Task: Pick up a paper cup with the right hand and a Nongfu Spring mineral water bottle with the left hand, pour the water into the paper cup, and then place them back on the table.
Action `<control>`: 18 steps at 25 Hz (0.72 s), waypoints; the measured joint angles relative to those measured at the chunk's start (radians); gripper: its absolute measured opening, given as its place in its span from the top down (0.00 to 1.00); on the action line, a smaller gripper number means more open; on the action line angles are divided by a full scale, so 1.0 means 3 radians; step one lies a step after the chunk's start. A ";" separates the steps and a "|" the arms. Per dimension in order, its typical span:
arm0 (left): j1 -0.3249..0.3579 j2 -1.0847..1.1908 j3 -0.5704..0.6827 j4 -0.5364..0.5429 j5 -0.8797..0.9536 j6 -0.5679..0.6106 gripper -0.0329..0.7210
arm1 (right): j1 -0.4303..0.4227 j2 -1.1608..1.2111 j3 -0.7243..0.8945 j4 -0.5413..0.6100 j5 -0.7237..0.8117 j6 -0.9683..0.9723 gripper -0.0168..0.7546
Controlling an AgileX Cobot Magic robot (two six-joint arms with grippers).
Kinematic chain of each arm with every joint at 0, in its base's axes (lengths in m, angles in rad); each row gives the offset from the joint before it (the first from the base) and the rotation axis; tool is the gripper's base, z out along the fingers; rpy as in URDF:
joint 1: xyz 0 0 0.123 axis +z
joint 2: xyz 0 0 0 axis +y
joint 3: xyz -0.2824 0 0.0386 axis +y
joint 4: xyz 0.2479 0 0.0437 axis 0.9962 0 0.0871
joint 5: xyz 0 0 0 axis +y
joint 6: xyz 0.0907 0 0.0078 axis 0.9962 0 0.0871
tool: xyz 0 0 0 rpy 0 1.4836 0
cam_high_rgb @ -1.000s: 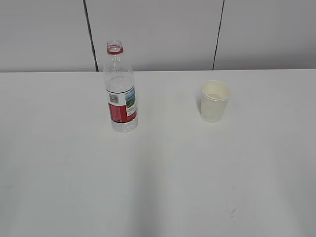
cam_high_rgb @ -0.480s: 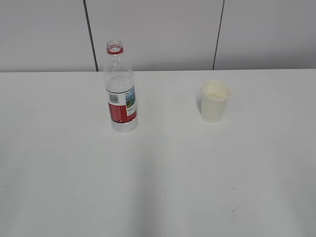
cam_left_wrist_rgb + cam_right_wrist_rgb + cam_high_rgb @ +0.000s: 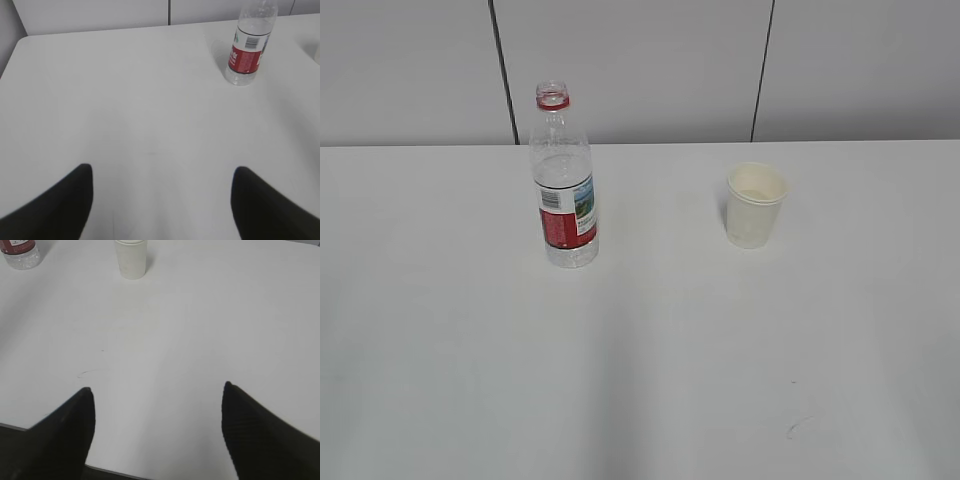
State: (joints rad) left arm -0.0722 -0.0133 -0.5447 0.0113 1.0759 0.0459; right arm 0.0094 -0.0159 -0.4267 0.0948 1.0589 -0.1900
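The clear water bottle with a red neck ring, no cap and a red-and-white label stands upright on the white table, left of centre. It also shows at the top right of the left wrist view. The cream paper cup stands upright to its right and shows at the top of the right wrist view. My left gripper is open and empty, far short of the bottle. My right gripper is open and empty over the table's near edge. Neither arm shows in the exterior view.
A small dark scuff marks the table at the front right; it also shows in the right wrist view. The table's near edge lies under my right gripper. A grey panelled wall stands behind the table.
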 joint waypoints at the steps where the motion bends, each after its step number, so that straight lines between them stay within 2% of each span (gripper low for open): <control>1: 0.0000 0.0000 0.0000 0.0000 0.0000 0.0000 0.28 | 0.0000 0.0000 0.0000 0.0005 0.0000 0.0000 0.22; 18: 0.0000 0.0000 0.0000 0.0001 0.0000 0.0000 0.28 | 0.0000 0.0000 0.0000 0.0005 0.0000 0.0015 0.22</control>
State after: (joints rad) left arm -0.0722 -0.0133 -0.5447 0.0116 1.0759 0.0459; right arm 0.0094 -0.0159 -0.4267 0.0963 1.0589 -0.1855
